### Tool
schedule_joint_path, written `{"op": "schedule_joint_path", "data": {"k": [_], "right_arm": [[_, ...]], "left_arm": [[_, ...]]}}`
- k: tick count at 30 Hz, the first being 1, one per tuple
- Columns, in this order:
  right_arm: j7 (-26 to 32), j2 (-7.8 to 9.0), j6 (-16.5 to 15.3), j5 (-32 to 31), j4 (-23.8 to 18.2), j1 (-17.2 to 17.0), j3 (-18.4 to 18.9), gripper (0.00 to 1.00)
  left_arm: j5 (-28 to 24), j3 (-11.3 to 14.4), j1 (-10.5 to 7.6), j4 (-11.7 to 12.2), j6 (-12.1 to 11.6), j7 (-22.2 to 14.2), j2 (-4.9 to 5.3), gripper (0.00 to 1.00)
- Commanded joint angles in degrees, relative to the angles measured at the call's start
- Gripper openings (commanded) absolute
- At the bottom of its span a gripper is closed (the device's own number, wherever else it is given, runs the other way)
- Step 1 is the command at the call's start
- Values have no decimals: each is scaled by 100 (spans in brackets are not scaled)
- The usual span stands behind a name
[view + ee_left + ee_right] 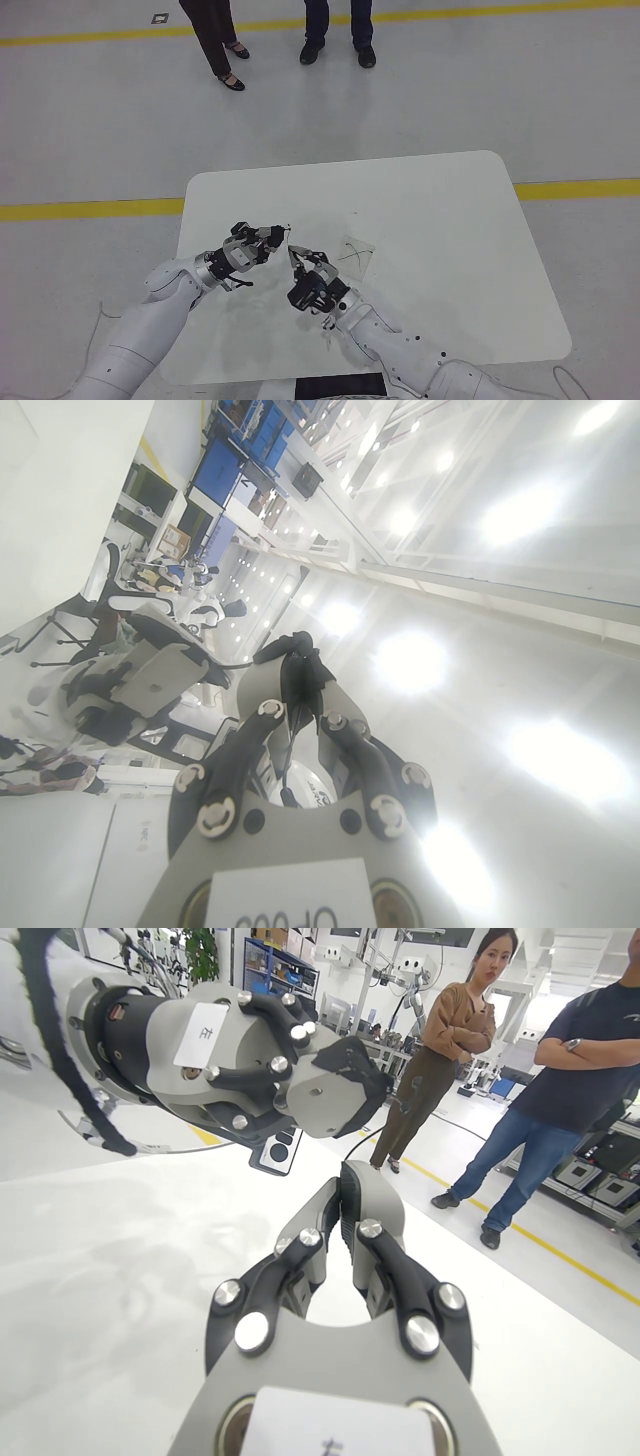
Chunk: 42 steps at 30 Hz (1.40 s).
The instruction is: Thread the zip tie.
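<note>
A thin black zip tie (361, 1142) runs between my two grippers, held well above the white table (450, 220) near its front left. My left gripper (376, 1087) is shut on one end of it; in the left wrist view that strand (294, 725) passes down between the closed fingers (270, 680). Right beside and slightly below it, my right gripper (341, 1176) is shut on the other end. In the top view the left gripper (280, 234) and right gripper (297, 256) nearly touch.
A few loose zip ties (355, 252) lie crossed on the table just to the right of the grippers. The table stretches bare to the right and far side. Its front edge is close behind both arms.
</note>
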Motion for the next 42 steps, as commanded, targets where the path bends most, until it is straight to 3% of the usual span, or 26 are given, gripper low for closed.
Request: {"op": "schedule_joint_path", "data": {"k": [1,15,23,24,25,29,37,42], "right_arm": [[41,11,30,0,44,42,-42,0],[373,106,145,0,199,378,-488,0],[440,145,148,0,180,263,-332,2],[451,149,148,0,169,222,-277,43],[455,158,148,0,164,169,-192,100],[248,229,131,168,30,-117,200,100],[-414,558,-1044,883,-373,-704,1193,100],[-431,570,-1073,944,-405,-734,1245,100]], "left_arm": [[0,0,0,0,0,0,0,0],[0,0,0,0,0,0,0,0],[0,0,0,0,0,0,0,0],[0,0,0,0,0,0,0,0],[0,0,0,0,0,0,0,0],[0,0,0,0,0,0,0,0],[0,0,0,0,0,0,0,0],[0,0,0,0,0,0,0,0]]}}
